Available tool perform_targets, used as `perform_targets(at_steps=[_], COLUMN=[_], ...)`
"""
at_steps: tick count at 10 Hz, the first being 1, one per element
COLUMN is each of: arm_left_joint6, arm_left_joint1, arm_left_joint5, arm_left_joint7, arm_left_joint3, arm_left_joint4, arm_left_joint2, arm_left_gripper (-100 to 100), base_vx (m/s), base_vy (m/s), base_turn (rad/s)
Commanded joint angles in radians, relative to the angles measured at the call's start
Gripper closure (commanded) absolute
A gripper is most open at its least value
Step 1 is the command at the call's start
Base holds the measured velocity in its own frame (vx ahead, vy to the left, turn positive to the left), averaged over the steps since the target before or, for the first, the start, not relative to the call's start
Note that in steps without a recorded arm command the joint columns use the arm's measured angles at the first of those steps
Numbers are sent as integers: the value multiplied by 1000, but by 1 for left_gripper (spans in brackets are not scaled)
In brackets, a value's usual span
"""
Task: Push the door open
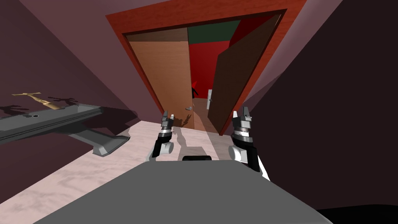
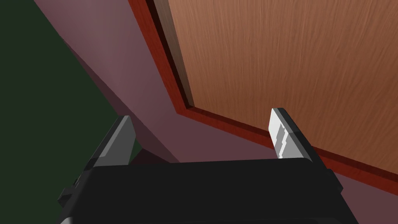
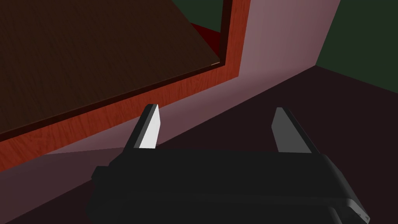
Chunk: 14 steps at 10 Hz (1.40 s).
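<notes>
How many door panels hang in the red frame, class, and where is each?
2. The left panel looks shut, ahead of the left claw; the right panel stands swung partly open, ahead of the right claw.

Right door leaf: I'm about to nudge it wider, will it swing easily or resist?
The right door leaf already stands ajar inside the red frame, so it is probably unlatched and should swing easily. It looks like a flat, rigid slab, unlikely to flex. Being tall, it may feel heavy.
</notes>
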<state>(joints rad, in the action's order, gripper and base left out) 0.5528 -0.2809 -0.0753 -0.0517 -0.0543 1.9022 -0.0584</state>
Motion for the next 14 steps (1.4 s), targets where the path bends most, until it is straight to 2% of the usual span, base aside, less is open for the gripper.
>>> perform_targets(at_steps=[1, 2, 3, 7, 8, 11, 13, 14], arm_left_joint6=[18, 24, 24, 49, 49, 69, 75, 75], arm_left_joint1=[10, 21, 21, 69, 69, 106, 118, 118], arm_left_joint5=[4, 7, 7, 19, 19, 28, 31, 31], arm_left_joint7=[7, 11, 11, 31, 31, 46, 51, 51], arm_left_joint3=[-4, -6, -6, -16, -16, -23, -25, -25], arm_left_joint4=[-47, -74, -80, -207, -216, -310, -351, -356], arm_left_joint2=[-4, -7, -7, -17, -17, -23, -25, -25], arm_left_gripper=[-100, -100, -100, -100, -100, -100, -100, -100], base_vx=[49, 75, 54, 77, 71, 82, 59, 42], base_vy=[7, 7, 8, 24, 12, 13, 24, 11], base_turn=[5, 6, 1, 5, 2, 5, 3, 0])
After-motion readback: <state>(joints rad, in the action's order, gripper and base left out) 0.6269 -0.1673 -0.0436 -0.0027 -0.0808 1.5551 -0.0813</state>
